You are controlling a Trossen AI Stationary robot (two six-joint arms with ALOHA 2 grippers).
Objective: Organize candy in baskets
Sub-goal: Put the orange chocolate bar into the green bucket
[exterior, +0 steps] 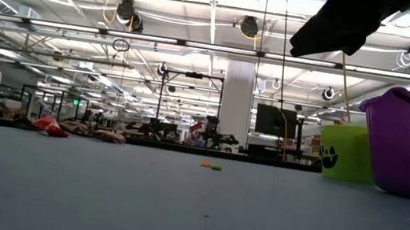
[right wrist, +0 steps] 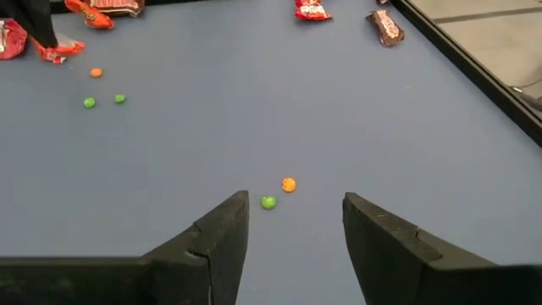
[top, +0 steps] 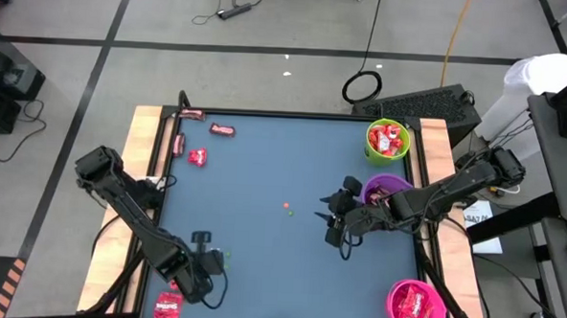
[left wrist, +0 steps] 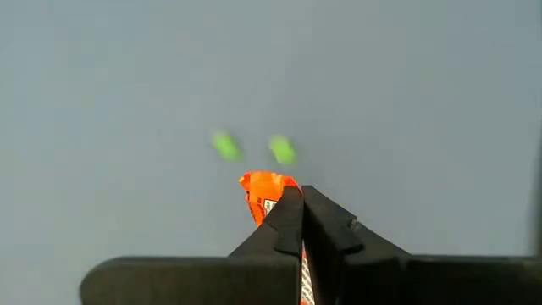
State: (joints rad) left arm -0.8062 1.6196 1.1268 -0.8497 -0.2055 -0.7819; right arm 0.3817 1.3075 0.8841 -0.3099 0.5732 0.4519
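My left gripper (left wrist: 301, 212) is near the table's front left (top: 212, 263), shut on a small orange-red wrapped candy (left wrist: 264, 193). My right gripper (right wrist: 296, 222) hovers open over mid-table (top: 333, 223), with nothing between its fingers. More red candy (top: 197, 156) lies at the far left, and one piece (top: 169, 305) lies by the near edge. The green basket (top: 387, 140) and the pink basket (top: 416, 307) hold candy. The purple basket (top: 386, 189) stands between them, partly under the right arm. My left gripper pinches the orange-red wrapper between its two shut fingers, which come at it steeply from above. One end of the wrapper (left wrist: 258, 188) sticks out past the fingertips. In the right wrist view the candy (right wrist: 59, 52) hangs below the fingers, close over the table; whether it touches, I cannot tell.
Tiny loose dots lie on the blue tabletop: two green ones (left wrist: 282, 150) under the left gripper, and an orange one (right wrist: 289, 184) and a green one (right wrist: 268, 202) ahead of the right gripper. A raised black rim (top: 146, 134) borders the table.
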